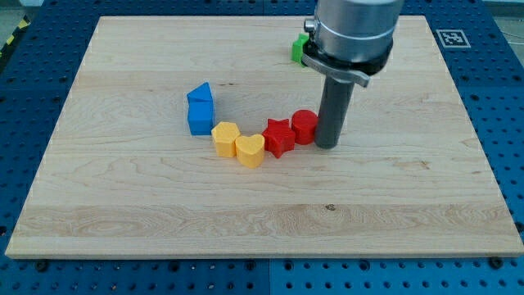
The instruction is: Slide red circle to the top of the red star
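Observation:
The red circle point(304, 125) sits near the board's middle, touching the upper right side of the red star point(279, 137). My tip point(327, 145) stands on the board right beside the red circle, on its right, touching or nearly touching it. The rod rises up to the view's top.
A yellow heart point(250, 150) and a yellow block point(224, 138) lie left of the star in a curved row. Two blue blocks point(200, 109) stand further left. A green block point(300, 47) is partly hidden behind the arm at the top. The wooden board point(123, 213) rests on a blue pegboard table.

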You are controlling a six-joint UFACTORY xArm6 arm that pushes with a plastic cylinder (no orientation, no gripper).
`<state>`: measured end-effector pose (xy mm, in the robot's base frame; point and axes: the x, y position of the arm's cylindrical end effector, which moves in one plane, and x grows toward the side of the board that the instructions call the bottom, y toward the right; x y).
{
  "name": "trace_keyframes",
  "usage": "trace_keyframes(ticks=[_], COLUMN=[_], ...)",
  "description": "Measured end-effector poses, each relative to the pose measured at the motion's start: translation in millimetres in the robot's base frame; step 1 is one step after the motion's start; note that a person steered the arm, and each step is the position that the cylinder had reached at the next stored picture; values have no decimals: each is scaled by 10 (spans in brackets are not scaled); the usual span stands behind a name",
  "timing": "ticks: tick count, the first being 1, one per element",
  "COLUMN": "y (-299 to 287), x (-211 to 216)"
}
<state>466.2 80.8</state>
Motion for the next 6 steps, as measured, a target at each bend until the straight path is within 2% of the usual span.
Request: trace_keyframes(ticks=[3, 6], y=[-107, -107], x=[-346, -369])
